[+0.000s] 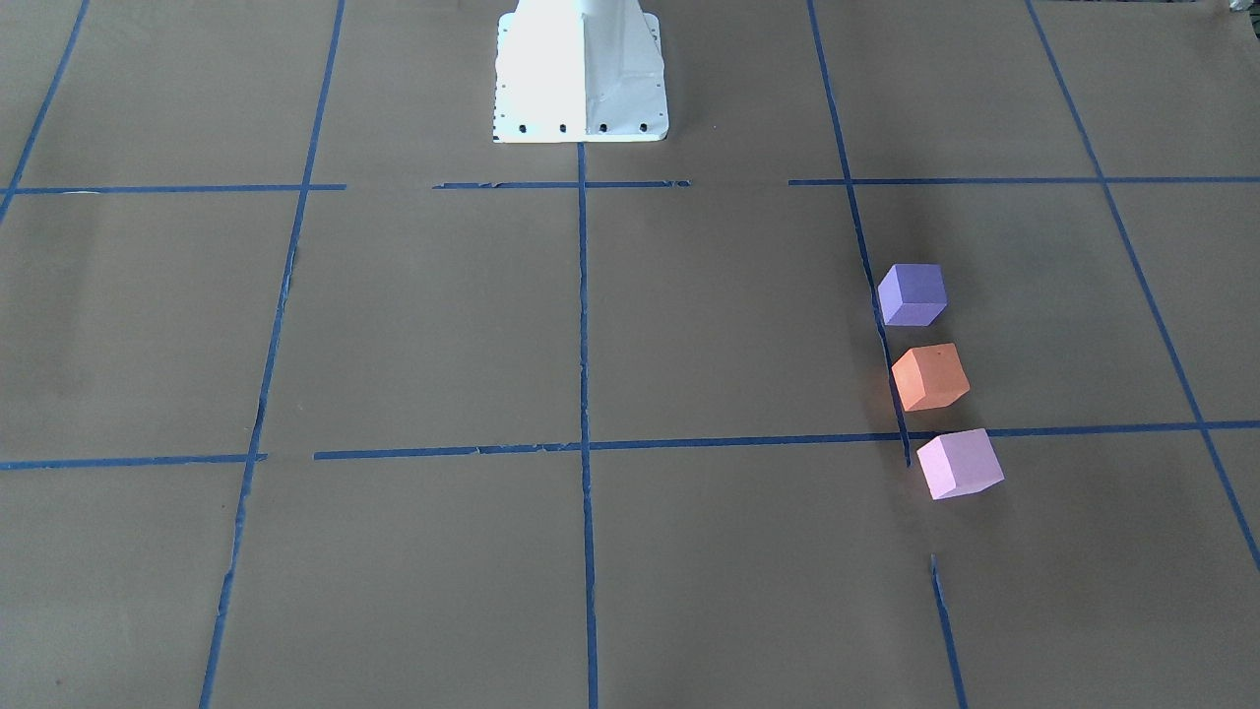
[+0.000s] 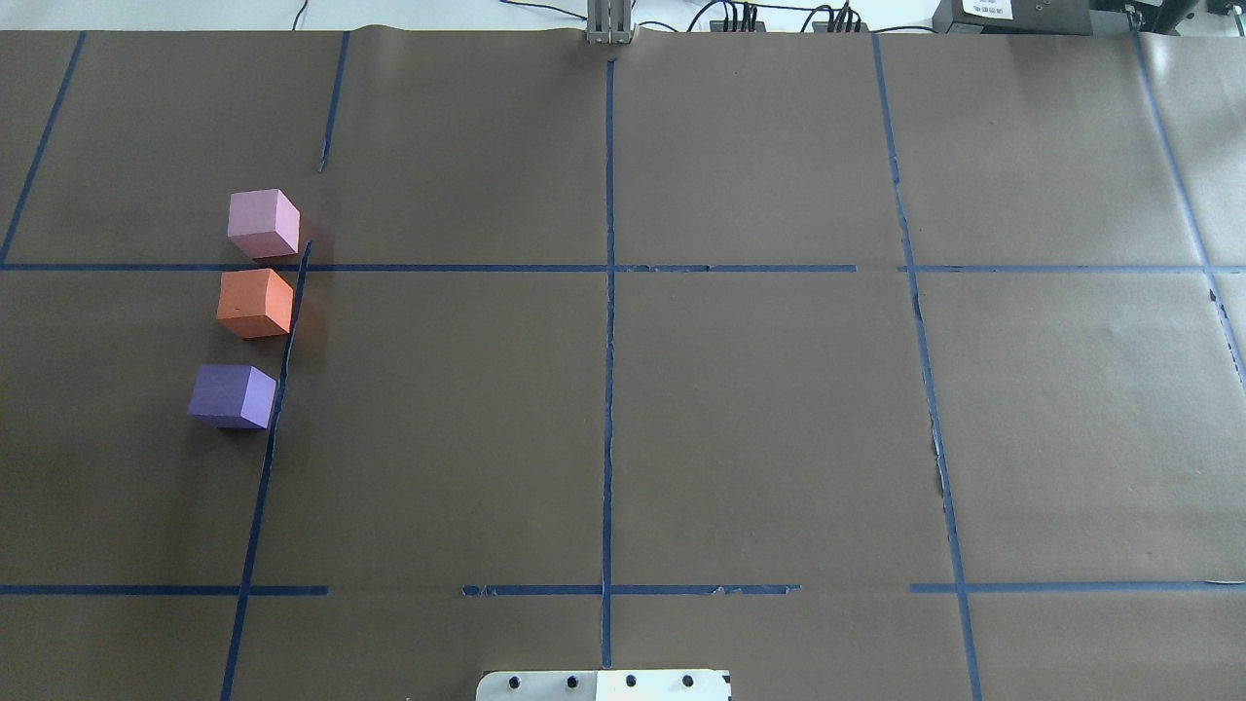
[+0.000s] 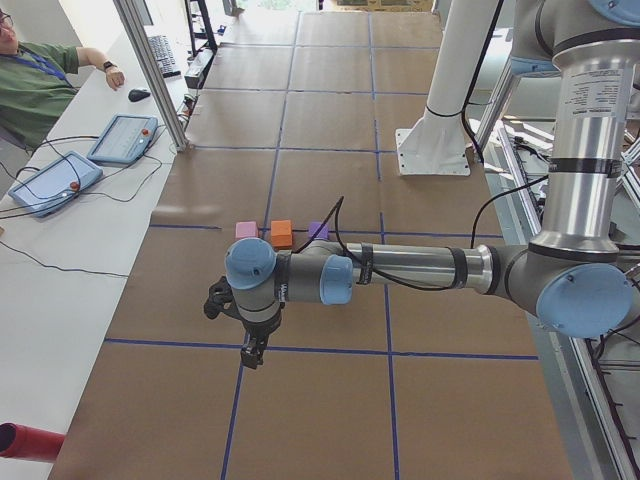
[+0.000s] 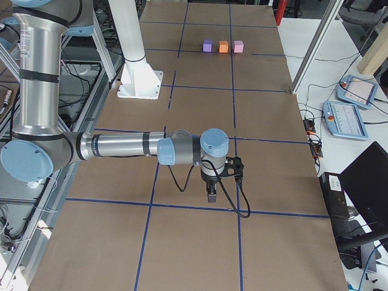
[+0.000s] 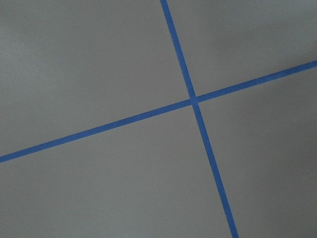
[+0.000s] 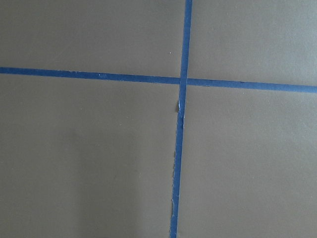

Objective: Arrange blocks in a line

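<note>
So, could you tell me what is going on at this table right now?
Nothing is being handled at the moment. The pink block, orange block and purple block sit in a row with small gaps, alongside a blue tape line on the robot's left side. The left gripper and right gripper hang well clear of them, and neither holds a block.

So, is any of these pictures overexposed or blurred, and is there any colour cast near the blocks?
Front-facing view: the base is overexposed, one half pure white. Overhead view: sharp; the orange block throws a faint reddish glow on the paper beside it. Both wrist views: evenly lit, the tape in focus.
</note>
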Robot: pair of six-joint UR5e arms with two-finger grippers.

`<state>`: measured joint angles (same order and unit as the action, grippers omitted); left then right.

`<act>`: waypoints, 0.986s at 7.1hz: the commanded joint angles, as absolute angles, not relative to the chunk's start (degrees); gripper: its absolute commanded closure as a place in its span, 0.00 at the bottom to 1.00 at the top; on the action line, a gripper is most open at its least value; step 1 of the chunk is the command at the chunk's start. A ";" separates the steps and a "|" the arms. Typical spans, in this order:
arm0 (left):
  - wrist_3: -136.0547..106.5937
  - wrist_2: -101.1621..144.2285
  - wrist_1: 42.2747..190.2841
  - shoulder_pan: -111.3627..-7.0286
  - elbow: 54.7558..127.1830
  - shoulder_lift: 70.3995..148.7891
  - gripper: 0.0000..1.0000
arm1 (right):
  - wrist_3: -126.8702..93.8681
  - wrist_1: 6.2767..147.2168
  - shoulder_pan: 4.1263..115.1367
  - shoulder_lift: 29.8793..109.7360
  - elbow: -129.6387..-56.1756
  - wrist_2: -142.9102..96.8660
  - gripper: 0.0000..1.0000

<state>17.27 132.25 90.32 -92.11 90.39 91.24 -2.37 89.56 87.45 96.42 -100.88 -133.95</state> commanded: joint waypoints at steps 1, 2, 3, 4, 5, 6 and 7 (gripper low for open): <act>17.40 132.54 90.35 -92.11 90.35 90.80 0.00 | -2.37 89.56 87.45 96.42 -100.90 -133.95 0.00; 17.58 132.28 90.44 -92.11 90.09 89.49 0.00 | -2.37 89.56 87.45 96.42 -100.81 -133.95 0.00; 17.75 132.62 90.53 -92.20 90.35 89.12 0.00 | -2.37 89.56 87.45 96.42 -100.90 -133.95 0.00; 17.67 132.63 90.53 -92.11 90.26 89.12 0.00 | -2.37 89.56 87.45 96.42 -100.90 -133.95 0.00; 17.58 132.63 90.44 -92.11 90.18 89.21 0.00 | -2.37 89.56 87.45 96.42 -100.90 -133.95 0.00; 17.58 132.63 90.44 -92.11 90.18 89.21 0.00 | -2.37 89.56 87.45 96.42 -100.81 -133.95 0.00; 17.58 132.63 90.44 -92.11 90.18 89.21 0.00 | -2.37 89.56 87.45 96.42 -100.81 -133.95 0.00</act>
<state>17.59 132.62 90.45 -92.12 90.19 89.21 -2.37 89.56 87.45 96.42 -100.86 -133.95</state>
